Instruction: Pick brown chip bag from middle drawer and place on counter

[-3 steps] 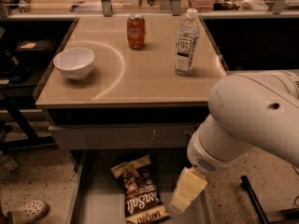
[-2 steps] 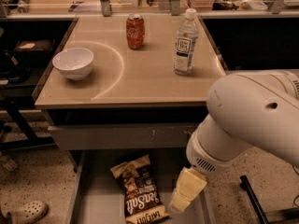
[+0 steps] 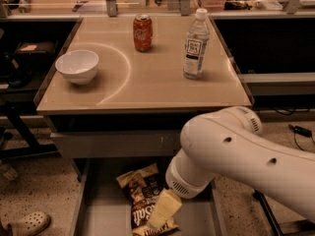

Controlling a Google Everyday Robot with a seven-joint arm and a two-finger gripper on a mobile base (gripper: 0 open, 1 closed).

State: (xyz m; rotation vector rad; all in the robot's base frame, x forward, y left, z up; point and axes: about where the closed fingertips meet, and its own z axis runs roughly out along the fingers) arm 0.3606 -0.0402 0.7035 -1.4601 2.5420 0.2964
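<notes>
The claw [image 3: 163, 211] hangs low in the middle drawer [image 3: 104, 215], over the near end of the brown chip bag [image 3: 141, 191], probably lined up to grasp it. I cannot tell whether it is wide or closed. On the tabletop [image 3: 157, 85] beyond, a bowl [image 3: 78, 65] sits left, with a can [image 3: 142, 32] and a water bottle [image 3: 195, 43] farther back.

You're in a lab-like workroom with a break-room corner: glossy counter [image 3: 157, 82] carrying a white bowl [image 3: 77, 66], soda can [image 3: 142, 32] and water bottle [image 3: 195, 45], cluttered benches [image 3: 248, 1] behind, cables [image 3: 299, 130] on the speckled floor [image 3: 34, 181]. Your gripper [image 3: 164, 210] hangs low over the open middle drawer [image 3: 104, 216].
</notes>
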